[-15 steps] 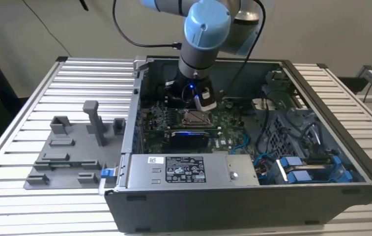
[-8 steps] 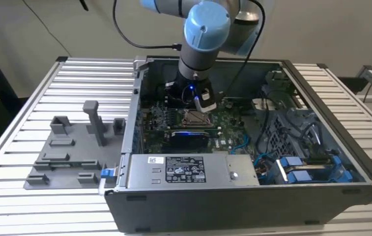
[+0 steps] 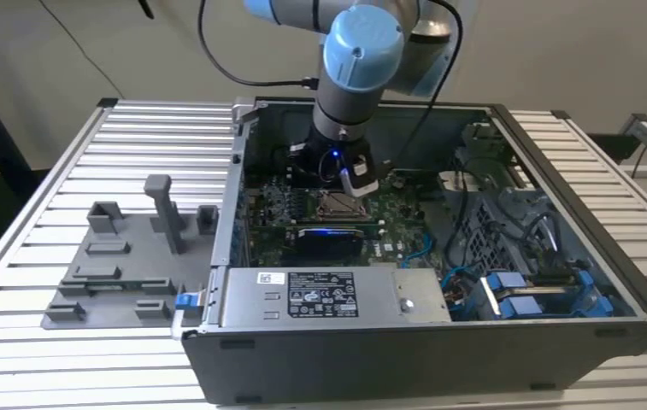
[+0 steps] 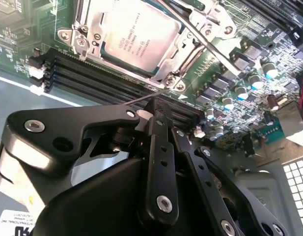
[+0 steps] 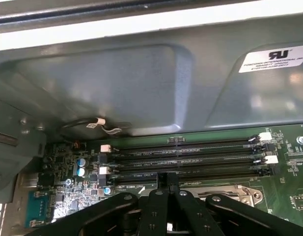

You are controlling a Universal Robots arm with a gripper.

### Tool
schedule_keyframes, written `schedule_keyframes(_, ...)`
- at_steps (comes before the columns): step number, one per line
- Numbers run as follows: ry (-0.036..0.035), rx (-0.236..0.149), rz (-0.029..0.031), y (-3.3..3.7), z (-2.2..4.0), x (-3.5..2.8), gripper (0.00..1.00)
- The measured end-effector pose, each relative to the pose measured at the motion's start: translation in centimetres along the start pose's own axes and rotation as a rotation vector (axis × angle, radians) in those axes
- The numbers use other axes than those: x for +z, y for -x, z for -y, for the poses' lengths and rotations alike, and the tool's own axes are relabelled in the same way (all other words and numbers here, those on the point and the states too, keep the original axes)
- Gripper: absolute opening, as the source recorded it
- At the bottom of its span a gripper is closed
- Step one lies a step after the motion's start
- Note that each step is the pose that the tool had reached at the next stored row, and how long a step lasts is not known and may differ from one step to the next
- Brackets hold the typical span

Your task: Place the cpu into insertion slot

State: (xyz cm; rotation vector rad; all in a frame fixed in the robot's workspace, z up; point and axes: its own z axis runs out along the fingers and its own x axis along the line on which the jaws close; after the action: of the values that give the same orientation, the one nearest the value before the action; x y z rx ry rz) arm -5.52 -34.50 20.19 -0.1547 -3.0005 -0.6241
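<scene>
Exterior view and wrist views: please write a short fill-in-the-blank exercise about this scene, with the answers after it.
1. In the second wrist view, the cpu sits ____ the metal frame of the insertion slot.
2. In the exterior view, the robot arm reaches into the open computer case from ____.
3. In the first wrist view, ____ long black connector strips lie side by side.
4. The grey fixture lies outside the case, on the exterior view's ____.

Answers: inside; above; four; left
</scene>
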Motion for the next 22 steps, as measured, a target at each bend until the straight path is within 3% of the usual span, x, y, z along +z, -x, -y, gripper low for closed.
schedule_keyframes(22,0.0000,0.000,0.0000,2.29,0.00,0.14,0.11)
